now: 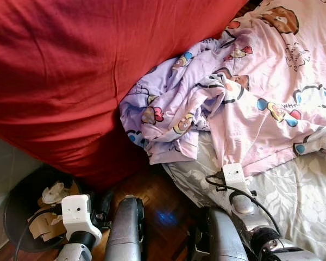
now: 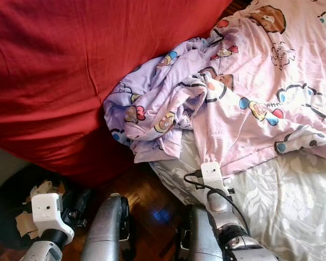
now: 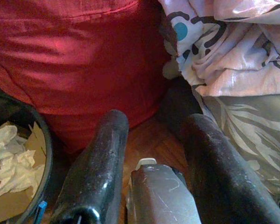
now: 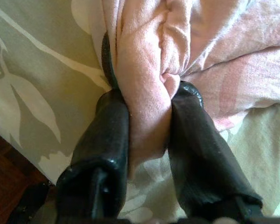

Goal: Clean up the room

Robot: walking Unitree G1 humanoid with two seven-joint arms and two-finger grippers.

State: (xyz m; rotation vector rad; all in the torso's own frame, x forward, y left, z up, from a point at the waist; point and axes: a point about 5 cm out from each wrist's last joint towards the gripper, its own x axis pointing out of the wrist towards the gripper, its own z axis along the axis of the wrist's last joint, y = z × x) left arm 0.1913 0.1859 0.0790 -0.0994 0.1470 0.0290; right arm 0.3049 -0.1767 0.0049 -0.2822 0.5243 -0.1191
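A pink cartoon-print blanket (image 1: 261,92) lies rumpled on the bed, and its lilac underside (image 1: 168,103) is bunched against a big red cover (image 1: 70,70). My right gripper (image 4: 147,93) is shut on a fold of the pink blanket (image 4: 149,70) at its near edge, over the grey floral sheet (image 4: 42,70). The right wrist (image 1: 234,178) sits just below that edge. My left gripper (image 3: 154,126) is open and holds nothing. It hangs high over the wooden floor (image 3: 154,137), beside a black bin (image 1: 22,217).
The black bin (image 3: 42,140) holds crumpled paper and cardboard at my lower left. The grey floral sheet (image 1: 304,201) covers the bed at the right. A strip of wooden floor (image 1: 163,212) runs between the red cover and the bed.
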